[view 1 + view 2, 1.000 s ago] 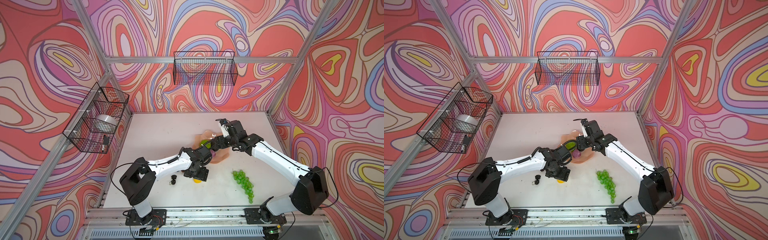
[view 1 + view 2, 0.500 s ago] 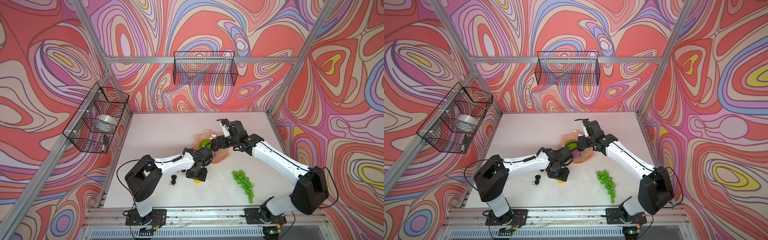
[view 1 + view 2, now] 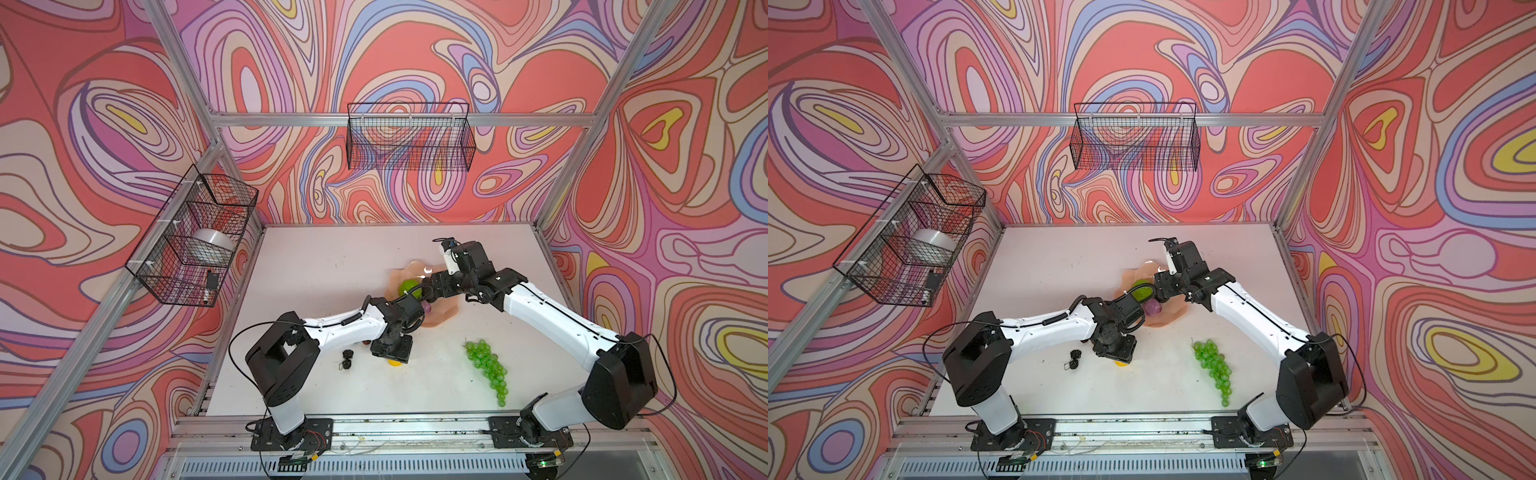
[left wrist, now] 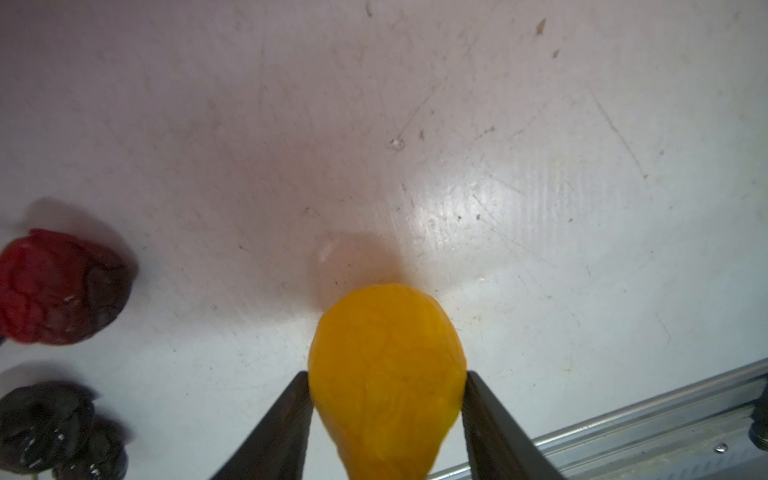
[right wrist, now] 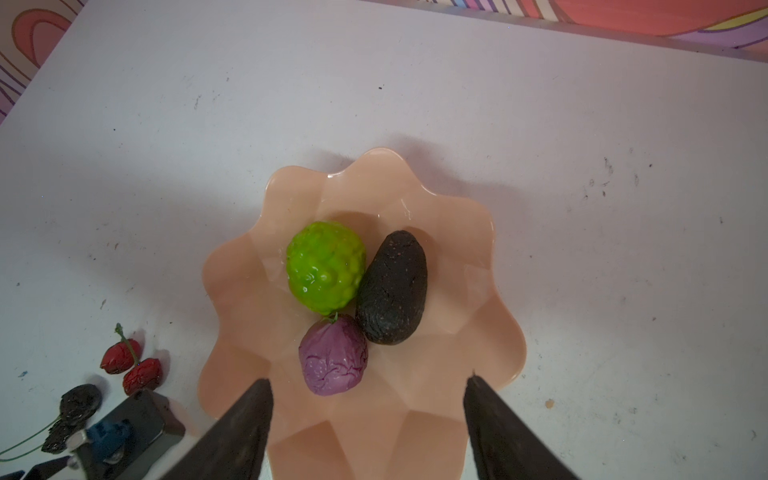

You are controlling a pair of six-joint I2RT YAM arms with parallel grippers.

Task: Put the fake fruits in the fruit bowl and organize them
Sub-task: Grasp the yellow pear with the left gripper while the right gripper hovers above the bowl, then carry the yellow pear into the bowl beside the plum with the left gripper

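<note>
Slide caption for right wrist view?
Right gripper open above the fruit bowl holding lime-green ball, avocado and purple ball; cherry pair and black berries on the table.

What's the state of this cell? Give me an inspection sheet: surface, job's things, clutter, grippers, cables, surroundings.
Surface: white table, scuffed.
Job's things: lime-green ball, avocado and purple ball in the fruit bowl; grape bunch, cherry pair, black berries and yellow fruit on the table.
Clutter: nothing seen.
Grippers: left gripper shut on the yellow fruit; right gripper open over the fruit bowl.
Cables: black cable loops by each arm base.
Surroundings: patterned walls; back wire basket; side wire basket holds a silver bowl.
</note>
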